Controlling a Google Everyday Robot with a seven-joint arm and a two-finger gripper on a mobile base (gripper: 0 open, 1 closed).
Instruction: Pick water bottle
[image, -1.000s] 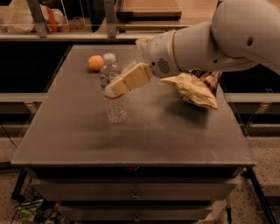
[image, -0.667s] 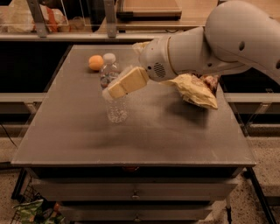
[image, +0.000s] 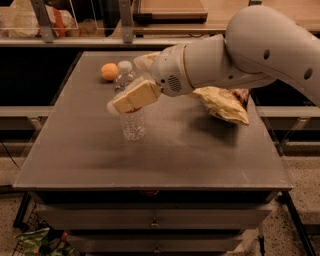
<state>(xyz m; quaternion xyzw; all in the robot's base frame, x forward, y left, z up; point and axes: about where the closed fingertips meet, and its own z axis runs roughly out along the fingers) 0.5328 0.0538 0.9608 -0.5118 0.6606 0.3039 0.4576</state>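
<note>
The water bottle (image: 133, 125) is clear ribbed plastic with a white cap and stands upright on the dark table (image: 165, 160), left of centre. My gripper (image: 131, 98) reaches in from the right on the white arm (image: 235, 55) and sits at the bottle's mid-height, covering its label band. The bottle's cap shows above the gripper and its lower body below it. The bottle's base rests on the table.
An orange ball (image: 109, 71) lies just behind and left of the bottle. A crumpled yellow chip bag (image: 223, 105) lies at the right, partly under the arm. A shelf with rails (image: 125, 22) runs behind the table.
The gripper has shifted a little to the left across the bottle's middle. The bottle stands in the same spot.
</note>
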